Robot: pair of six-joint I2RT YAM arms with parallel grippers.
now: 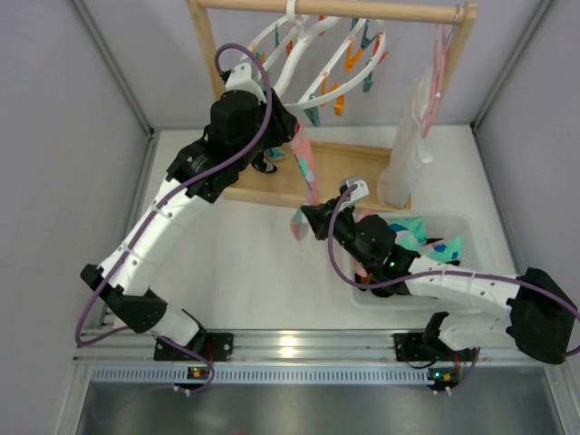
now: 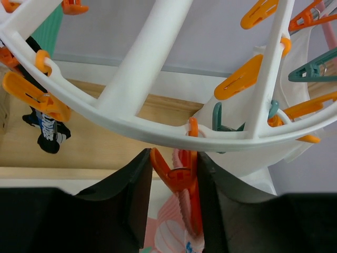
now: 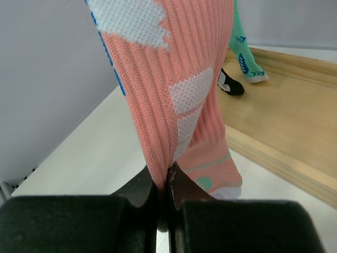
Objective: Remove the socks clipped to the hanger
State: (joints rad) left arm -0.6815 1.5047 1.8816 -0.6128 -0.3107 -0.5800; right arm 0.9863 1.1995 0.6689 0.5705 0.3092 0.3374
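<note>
The round white hanger (image 1: 308,54) hangs from the wooden rail with orange and teal clothespins. In the left wrist view its ring (image 2: 131,124) crosses above my fingers. My left gripper (image 1: 288,127) (image 2: 172,158) is closing on an orange clothespin (image 2: 181,179) that holds the top of a pink sock (image 1: 304,168) (image 2: 174,226). My right gripper (image 1: 308,220) (image 3: 167,174) is shut on the lower part of that pink sock (image 3: 174,79), which hangs stretched between the two. A black sock with white marks (image 2: 50,132) (image 3: 230,84) and a teal sock (image 3: 242,58) hang behind.
A white bin (image 1: 458,217) at the right holds teal patterned socks (image 1: 426,237). The wooden rack's rail (image 1: 335,9) and base board (image 1: 353,168) stand at the back. A long white garment (image 1: 408,154) and a thin pink hanger (image 1: 439,63) hang at the right.
</note>
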